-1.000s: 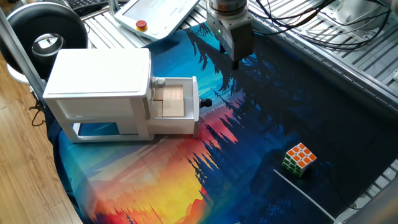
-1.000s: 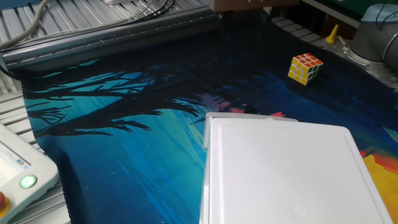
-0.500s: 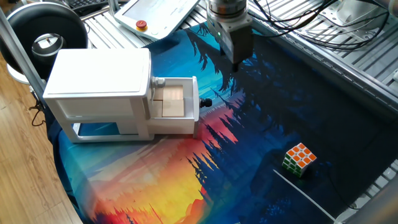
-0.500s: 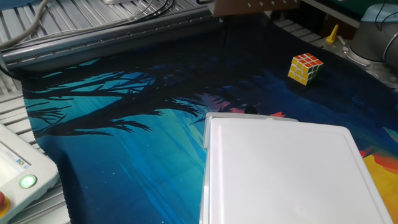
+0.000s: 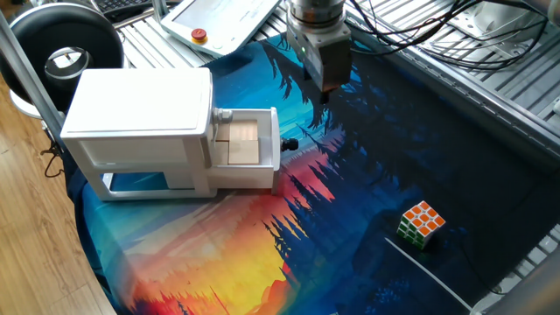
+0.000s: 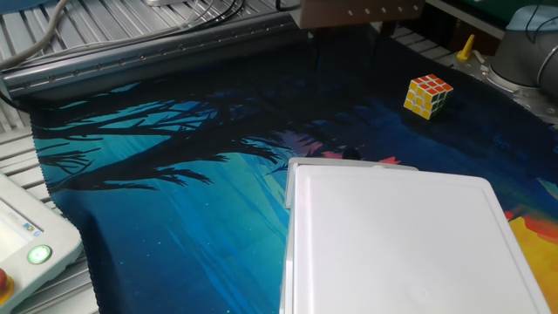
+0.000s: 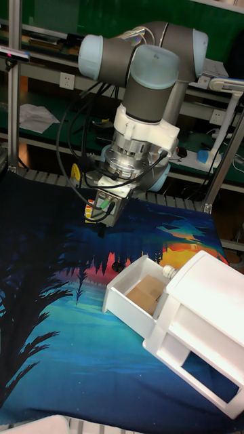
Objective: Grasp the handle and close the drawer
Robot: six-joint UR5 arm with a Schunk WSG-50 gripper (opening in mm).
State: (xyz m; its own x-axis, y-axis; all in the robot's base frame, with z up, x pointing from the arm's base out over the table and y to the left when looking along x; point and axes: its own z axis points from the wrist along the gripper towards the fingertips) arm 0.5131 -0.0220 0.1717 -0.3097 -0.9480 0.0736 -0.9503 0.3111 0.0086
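Observation:
The white drawer (image 5: 248, 143) stands pulled out of the white cabinet (image 5: 140, 114), and its wood-coloured inside shows. The handle (image 5: 291, 144), a small black knob, sticks out of the flat front panel toward the right. My gripper (image 5: 325, 94) hangs above the cloth, behind and to the right of the handle and clear of it. Its fingers are open with nothing between them. In the tall fixed view the gripper (image 7: 100, 229) hovers up and left of the open drawer (image 7: 135, 296). The other fixed view shows only the gripper's body at the top edge.
A Rubik's cube (image 5: 420, 224) lies on the painted cloth at the front right, also visible as the cube (image 6: 427, 95). A pale round knob (image 5: 223, 115) sits on the cabinet beside the drawer. A teach pendant (image 5: 219, 22) and a black round device (image 5: 66, 44) lie behind.
My gripper has drifted slightly left and down in the one fixed view, and more of its body shows in the other fixed view. The drawer and the cube have not moved.

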